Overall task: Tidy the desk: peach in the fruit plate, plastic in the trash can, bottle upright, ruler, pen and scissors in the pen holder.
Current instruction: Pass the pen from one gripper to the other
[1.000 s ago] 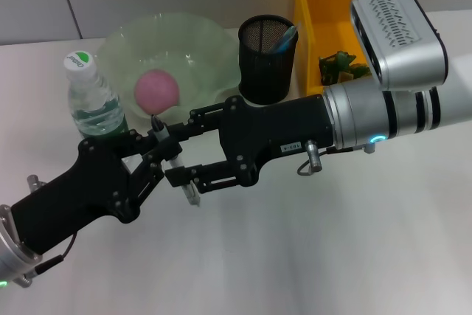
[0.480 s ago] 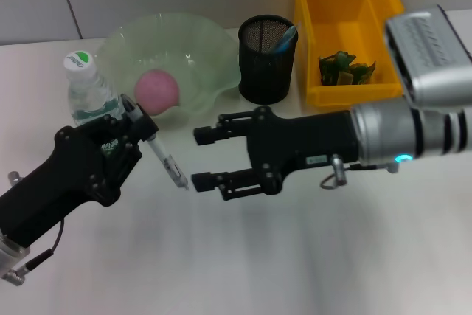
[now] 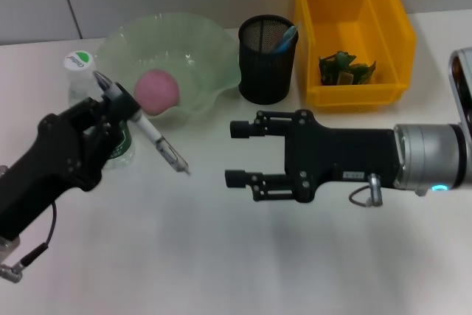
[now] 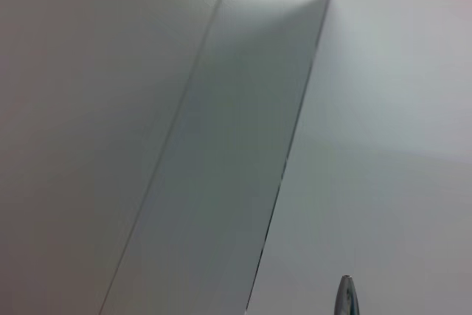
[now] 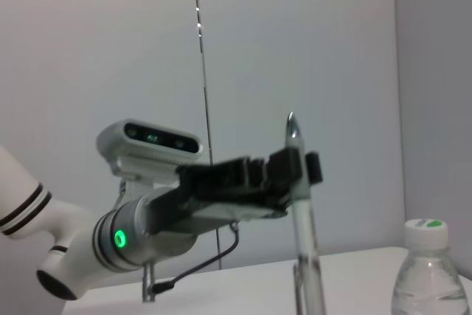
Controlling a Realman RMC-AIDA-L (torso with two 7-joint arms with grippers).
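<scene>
Head view: left claw (image 3: 122, 105) pinches the pen (image 3: 158, 144) near its upper end, just in front of the fruit plate (image 3: 203, 46); pen slants down, tip above the bench (image 3: 236, 256). Right claw (image 3: 237, 154) spread, holding nothing, in front of the pen holder (image 3: 268, 58). Peach (image 3: 157, 90) sits in the plate. Bottle (image 3: 82, 79) upright beside the plate, partly behind the left claw. Plastic (image 3: 343, 66) lies in the yellow trash can (image 3: 394, 12), beside the holder.

Left wrist view: only the pen's end (image 4: 346, 296) against a wall.

Right wrist view: left claw (image 5: 295, 171) clamped on the upright pen (image 5: 304, 234); bottle (image 5: 424, 271) just beside it.
</scene>
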